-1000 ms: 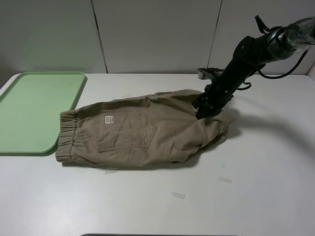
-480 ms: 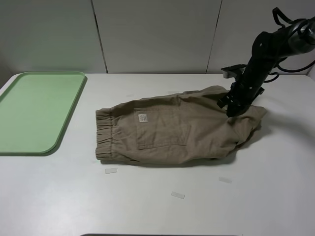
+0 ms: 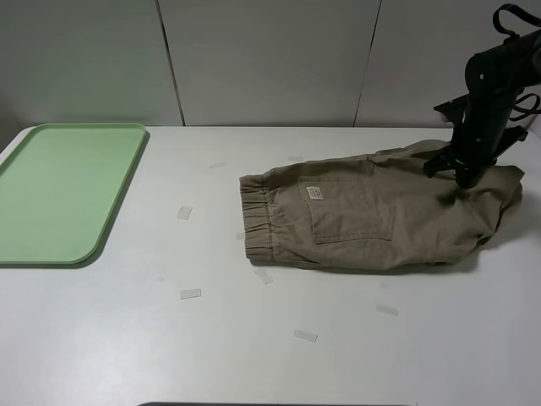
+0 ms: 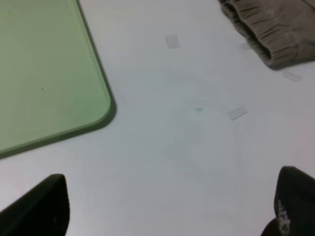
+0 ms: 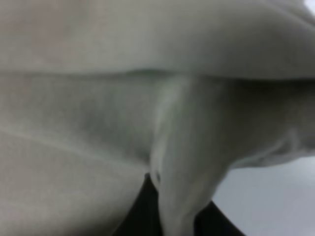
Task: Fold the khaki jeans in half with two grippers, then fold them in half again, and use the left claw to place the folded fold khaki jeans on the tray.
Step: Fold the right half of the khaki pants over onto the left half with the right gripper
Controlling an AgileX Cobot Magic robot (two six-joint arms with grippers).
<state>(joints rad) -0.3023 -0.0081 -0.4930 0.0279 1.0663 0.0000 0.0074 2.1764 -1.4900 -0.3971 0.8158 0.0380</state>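
**Khaki jeans (image 3: pixel 380 224) on the right half of the worktop (image 3: pixel 254 355), pinched at their far right end by the right gripper (image 3: pixel 465 178).**

The jeans lie spread out with the gathered waistband (image 3: pixel 255 224) pointing left. A stitched pocket (image 3: pixel 351 211) and a small white label (image 3: pixel 314 193) face up, and the leg end is bunched at the right edge. The right gripper comes down from the far right with its jaws together on a fold of the cloth. Its wrist view is filled with blurred khaki fabric, one ridge running down between dark fingers. The green tray (image 3: pixel 51 190) sits at the far left, well apart from the jeans. The left gripper (image 4: pixel 170 209) is held back, facing the gap between tray and jeans, its jaws wide apart. Small scraps of clear tape (image 3: pixel 184 212) lie scattered on the worktop.
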